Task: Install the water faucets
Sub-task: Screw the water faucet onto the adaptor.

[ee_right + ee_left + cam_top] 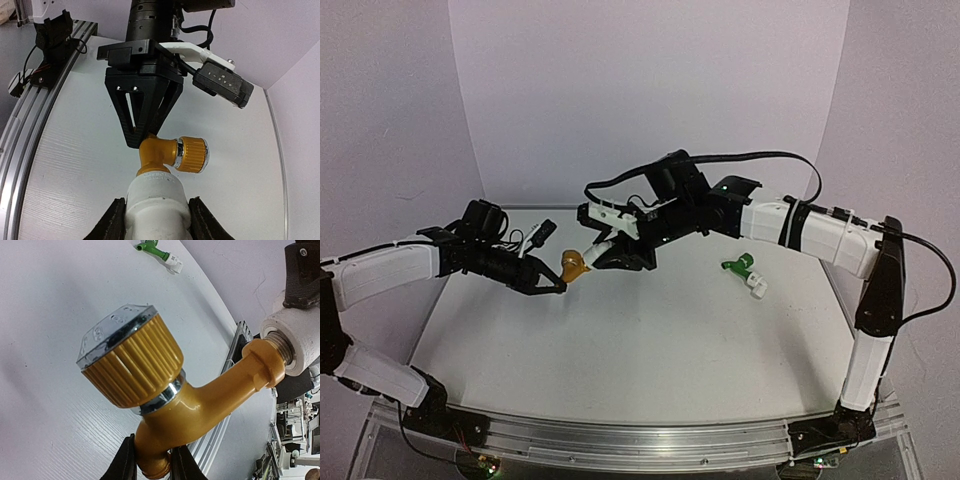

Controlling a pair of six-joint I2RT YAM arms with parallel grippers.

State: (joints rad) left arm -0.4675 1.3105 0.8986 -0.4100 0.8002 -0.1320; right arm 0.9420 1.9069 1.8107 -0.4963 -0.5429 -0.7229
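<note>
Left gripper [153, 463] pinching orange faucet [167, 402], right gripper [156, 221] clamping white fitting [157, 197]

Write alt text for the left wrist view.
An orange-yellow faucet fills the frame, its spout pinched by the left gripper at the bottom edge, its threaded end partly inside a white pipe fitting at the upper right. Far behind, a green faucet lies on the white table.

A white table [620, 340] with a faint grain stands inside pale lilac walls [650, 90] folding around three sides, evenly lit. An aluminium rail [640, 432] runs along its near edge; beyond it lies what may be cluttered shelving [296, 416], blurred.
</note>
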